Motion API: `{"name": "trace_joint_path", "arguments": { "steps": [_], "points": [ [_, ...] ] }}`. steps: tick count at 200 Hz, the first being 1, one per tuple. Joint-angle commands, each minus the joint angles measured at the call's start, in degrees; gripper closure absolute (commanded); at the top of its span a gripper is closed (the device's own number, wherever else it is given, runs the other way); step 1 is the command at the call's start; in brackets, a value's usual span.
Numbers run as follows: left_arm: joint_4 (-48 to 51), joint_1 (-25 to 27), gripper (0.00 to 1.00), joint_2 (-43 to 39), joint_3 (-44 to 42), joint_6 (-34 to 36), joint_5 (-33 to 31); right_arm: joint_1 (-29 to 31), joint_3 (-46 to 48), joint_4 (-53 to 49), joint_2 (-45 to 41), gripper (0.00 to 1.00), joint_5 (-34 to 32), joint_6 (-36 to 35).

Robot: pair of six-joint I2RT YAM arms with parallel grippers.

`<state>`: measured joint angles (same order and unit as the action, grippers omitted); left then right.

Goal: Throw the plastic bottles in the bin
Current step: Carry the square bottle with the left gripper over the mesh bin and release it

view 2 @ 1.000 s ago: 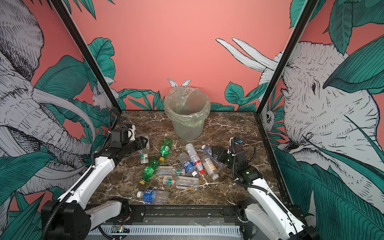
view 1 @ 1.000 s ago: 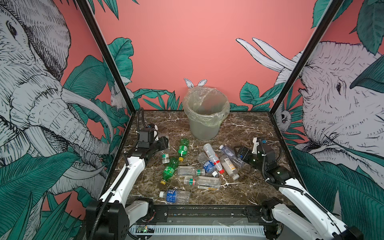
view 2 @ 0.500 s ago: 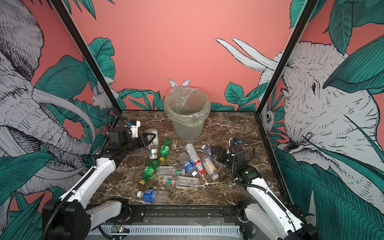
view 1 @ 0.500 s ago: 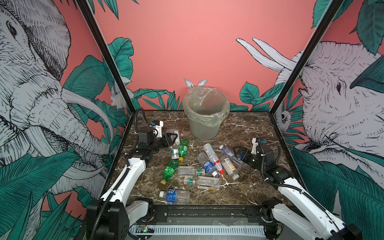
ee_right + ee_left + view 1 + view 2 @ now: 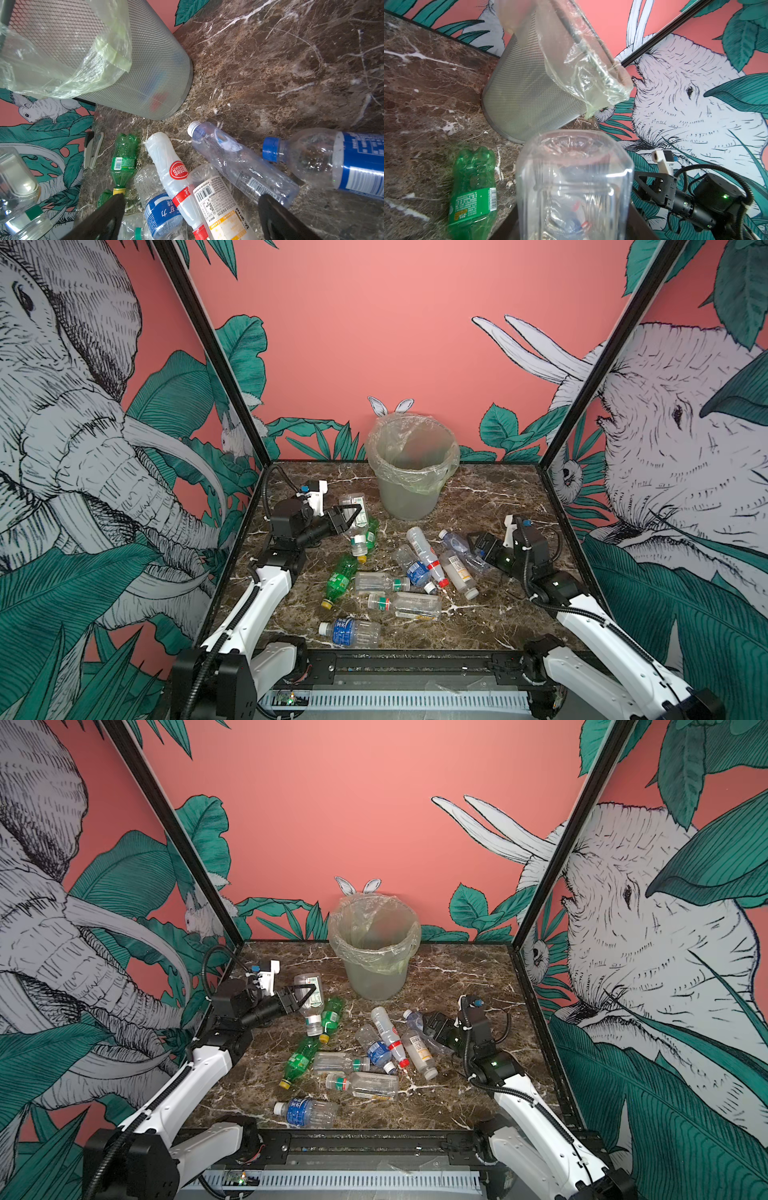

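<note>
Left tool [image 5: 352,514] clamped on clear bottle [image 5: 357,536] near bin [image 5: 409,497]. Right tool [image 5: 191,198] spread apart over bottle pile [image 5: 187,187]; only right wrist view shows stapler [image 5: 92,149].

In both top views the camera looks down from high at the front, over the whole bench [image 5: 498,489] toward the back wall [image 5: 374,344]. Each wrist view sits close behind its fingers [image 5: 99,218], low over the bench; both share the bin [image 5: 529,93] beyond the fingers.
</note>
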<state>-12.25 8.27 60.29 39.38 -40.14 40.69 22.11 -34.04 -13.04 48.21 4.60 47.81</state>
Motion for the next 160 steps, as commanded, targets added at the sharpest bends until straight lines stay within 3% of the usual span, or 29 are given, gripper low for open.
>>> {"name": "trace_joint_path", "arguments": {
  "steps": [1,31,63,117,148,160],
  "points": [
    [-3.2,0.2,0.56,-2.8,1.0,-2.2,-0.2,-0.3,-1.1,-0.4,-0.4,0.01,-1.4,-0.4],
    [3.4,0.2,0.59,-2.0,9.0,-1.1,-2.5,-0.3,-1.2,-0.4,0.0,0.01,-1.0,-0.2],
    [6.4,0.5,0.57,4.8,22.1,-1.2,-2.9,-0.3,-1.0,-0.3,-0.1,0.01,-1.1,0.2],
    [11.8,5.5,0.57,23.2,48.3,0.8,-5.7,-0.4,-1.2,-2.1,-2.8,0.01,-1.9,0.7],
    [15.6,9.8,0.57,36.2,65.7,2.8,-11.2,-0.6,-2.1,-3.8,-4.5,0.01,-2.4,0.5],
    [16.1,11.8,0.49,42.6,72.5,3.1,-14.4,-0.6,-2.2,-3.9,-4.9,0.01,-2.6,0.6]
  ]
}}
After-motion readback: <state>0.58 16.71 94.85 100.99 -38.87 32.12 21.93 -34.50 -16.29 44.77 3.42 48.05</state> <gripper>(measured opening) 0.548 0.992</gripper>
